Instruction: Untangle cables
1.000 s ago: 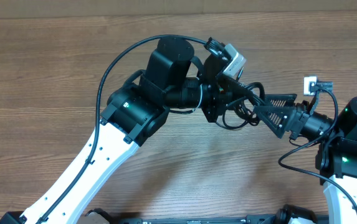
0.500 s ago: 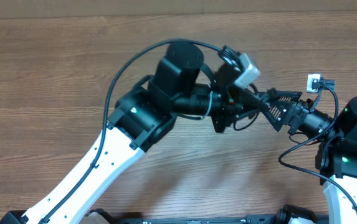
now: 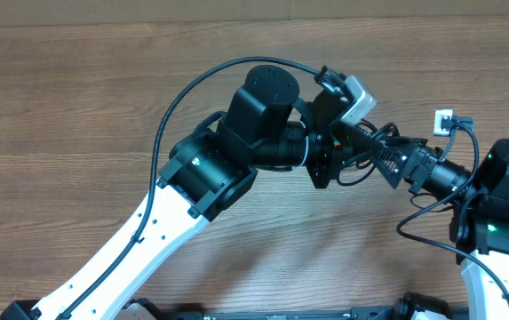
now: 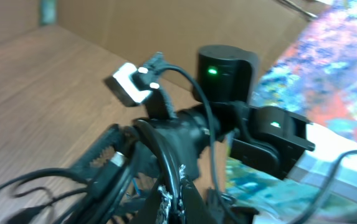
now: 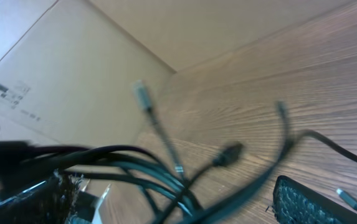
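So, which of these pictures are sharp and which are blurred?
Overhead: sharp and evenly lit, with only soft shadows on the table. Left wrist: blurred throughout, the background smeared. Right wrist: the cables are streaked by motion blur, and the wood grain is soft.

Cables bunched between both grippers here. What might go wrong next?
1. The left gripper is shut on one thin strand at most; if the open right gripper closes on several strands, pulling may tighten the tangle.
2. The grippers sit very close together; they may collide.
3. Dangling plug tips may snag on a loop.
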`<act>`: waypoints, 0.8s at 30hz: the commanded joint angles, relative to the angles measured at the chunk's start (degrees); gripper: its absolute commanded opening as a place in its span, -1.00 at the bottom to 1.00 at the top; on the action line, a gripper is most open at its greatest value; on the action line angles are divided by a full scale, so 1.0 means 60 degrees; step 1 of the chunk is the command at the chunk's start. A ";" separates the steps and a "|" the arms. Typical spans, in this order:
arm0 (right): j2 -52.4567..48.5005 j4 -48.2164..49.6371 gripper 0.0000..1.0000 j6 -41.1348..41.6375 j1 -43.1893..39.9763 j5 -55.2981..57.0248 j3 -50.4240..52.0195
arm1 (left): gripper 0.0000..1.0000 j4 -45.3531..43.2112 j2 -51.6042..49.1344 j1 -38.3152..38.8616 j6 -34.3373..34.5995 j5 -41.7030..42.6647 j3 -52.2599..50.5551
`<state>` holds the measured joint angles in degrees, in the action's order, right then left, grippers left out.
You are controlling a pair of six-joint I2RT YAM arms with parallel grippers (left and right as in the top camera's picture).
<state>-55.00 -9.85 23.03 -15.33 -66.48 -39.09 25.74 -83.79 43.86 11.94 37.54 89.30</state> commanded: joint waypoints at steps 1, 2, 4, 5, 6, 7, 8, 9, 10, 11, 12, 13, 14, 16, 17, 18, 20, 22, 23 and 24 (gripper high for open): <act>0.0044 0.0087 1.00 -0.0175 -0.0011 -0.0634 -0.0044 | -0.91 -0.0036 0.0211 0.0051 0.0186 -0.0918 0.0211; 0.0044 0.0113 1.00 -0.0273 -0.0011 -0.0798 -0.0044 | -0.92 -0.0036 0.0211 0.0029 0.0346 -0.1147 0.0211; 0.0044 0.0153 1.00 -0.0663 -0.0011 -0.1202 -0.0044 | -0.92 -0.0044 0.0211 -0.0011 0.0565 -0.1370 0.0211; 0.0044 0.0186 1.00 -0.0681 -0.0011 -0.1300 -0.0044 | -0.91 -0.0036 0.0211 -0.0033 0.0554 -0.1388 0.0211; 0.0044 0.0248 1.00 -0.0678 -0.0011 -0.1388 -0.0044 | -0.92 -0.0004 0.0211 -0.0036 0.0557 -0.1399 0.0211; 0.0044 0.0350 1.00 -0.0678 -0.0011 -0.1508 -0.0044 | -0.91 0.0040 0.0211 -0.0044 0.0554 -0.1402 0.0211; 0.0040 0.0477 1.00 -0.0674 -0.0011 -0.1625 -0.0044 | -0.91 0.0091 0.0211 -0.0058 0.0557 -0.1410 0.0211; 0.0044 0.0619 1.00 -0.0674 -0.0011 -0.1719 -0.0044 | -0.91 0.0149 0.0211 -0.0066 0.0561 -0.1439 0.0211; 0.0044 0.0758 1.00 -0.0667 -0.0011 -0.1730 -0.0044 | -0.91 0.0178 0.0211 -0.0073 0.0561 -0.1443 0.0211; 0.0044 0.0889 1.00 -0.0663 -0.0011 -0.1727 -0.0044 | -0.92 0.0208 0.0211 -0.0073 0.0561 -0.1428 0.0211; 0.0040 0.0998 1.00 -0.0663 -0.0011 -0.1719 -0.0044 | -0.91 0.0226 0.0211 -0.0073 0.0561 -0.1417 0.0211; 0.0040 0.1107 1.00 -0.0659 -0.0011 -0.1723 -0.0044 | -0.92 0.0244 0.0211 -0.0073 0.0565 -0.1410 0.0211; 0.0040 0.1209 1.00 -0.0619 -0.0011 -0.1708 -0.0044 | -0.91 0.0259 0.0211 -0.0069 0.0561 -0.1315 0.0211; 0.0040 0.1392 1.00 -0.0561 -0.0011 -0.1661 -0.0044 | -0.92 0.0280 0.0211 -0.0058 0.0557 -0.1056 0.0211; 0.0040 0.1388 1.00 -0.0557 -0.0011 -0.1526 -0.0044 | -0.91 0.0277 0.0211 -0.0055 0.0561 -0.0947 0.0211; 0.0040 0.1344 1.00 -0.0557 -0.0015 -0.1366 -0.0044 | -0.91 0.0266 0.0211 -0.0055 0.0561 -0.0780 0.0211; 0.0040 0.1304 1.00 -0.0557 -0.0022 -0.0994 -0.0044 | -0.91 0.0237 0.0211 -0.0055 0.0561 -0.0579 0.0211; 0.0040 0.1311 0.99 -0.0554 -0.0022 -0.0739 -0.0044 | -0.91 0.0248 0.0211 -0.0055 0.0561 -0.0525 0.0211; 0.0040 0.1308 1.00 -0.0514 -0.0022 -0.0583 -0.0044 | -0.92 0.0251 0.0211 -0.0055 0.0557 -0.0415 0.0211; 0.0040 0.1308 1.00 -0.0477 -0.0022 -0.0452 -0.0044 | -0.92 0.0248 0.0211 -0.0055 0.0557 -0.0288 0.0211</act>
<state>-55.00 -2.17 19.75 -15.33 -72.49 -39.09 27.73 -83.79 43.83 14.92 32.69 89.30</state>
